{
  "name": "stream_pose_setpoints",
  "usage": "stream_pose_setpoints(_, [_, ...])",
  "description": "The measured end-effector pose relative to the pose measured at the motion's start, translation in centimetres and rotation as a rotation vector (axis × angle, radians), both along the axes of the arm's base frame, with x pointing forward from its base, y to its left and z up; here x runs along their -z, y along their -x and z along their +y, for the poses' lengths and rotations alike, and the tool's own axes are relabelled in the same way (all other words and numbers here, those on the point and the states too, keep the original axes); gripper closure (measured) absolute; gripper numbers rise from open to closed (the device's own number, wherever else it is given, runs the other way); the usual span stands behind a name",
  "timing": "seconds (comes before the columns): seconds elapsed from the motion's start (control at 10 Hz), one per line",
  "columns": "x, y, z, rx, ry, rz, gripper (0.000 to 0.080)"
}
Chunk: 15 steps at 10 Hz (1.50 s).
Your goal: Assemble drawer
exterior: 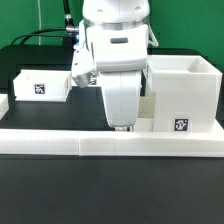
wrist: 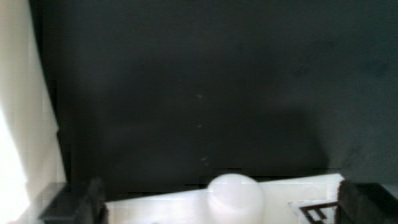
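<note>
In the exterior view the large white open casing point(exterior: 184, 92) stands at the right, a tag on its front. One small tray box point(exterior: 42, 85) with a tag sits at the left. My gripper point(exterior: 122, 124) points down between them, just behind the rail, and its fingertips are hidden there. In the wrist view my gripper point(wrist: 217, 206) is open, with its dark fingers point(wrist: 71, 206) wide apart on either side of a second tray box point(wrist: 169, 208). That box's rounded white knob point(wrist: 233, 189) lies midway between the fingers. A tag corner shows beside one finger.
A long low white rail point(exterior: 110, 146) runs across the front of the black table. My arm's white body hides the middle of the table in the exterior view. A pale strip point(wrist: 15, 120) runs along one edge of the wrist view.
</note>
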<state>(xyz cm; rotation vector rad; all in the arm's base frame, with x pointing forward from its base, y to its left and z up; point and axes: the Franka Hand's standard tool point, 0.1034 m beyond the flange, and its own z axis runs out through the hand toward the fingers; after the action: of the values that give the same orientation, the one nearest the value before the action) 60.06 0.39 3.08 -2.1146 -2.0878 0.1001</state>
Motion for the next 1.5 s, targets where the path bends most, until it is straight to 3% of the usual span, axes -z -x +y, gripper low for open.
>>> stream_pose_setpoints(0.3, [-0.4,0.0,1.3,-0.027,-0.011,0.012,0.0151])
stream_pose_setpoints(1.5, [-1.0,0.5,1.1,-0.127,0.018,0.077,0.0151])
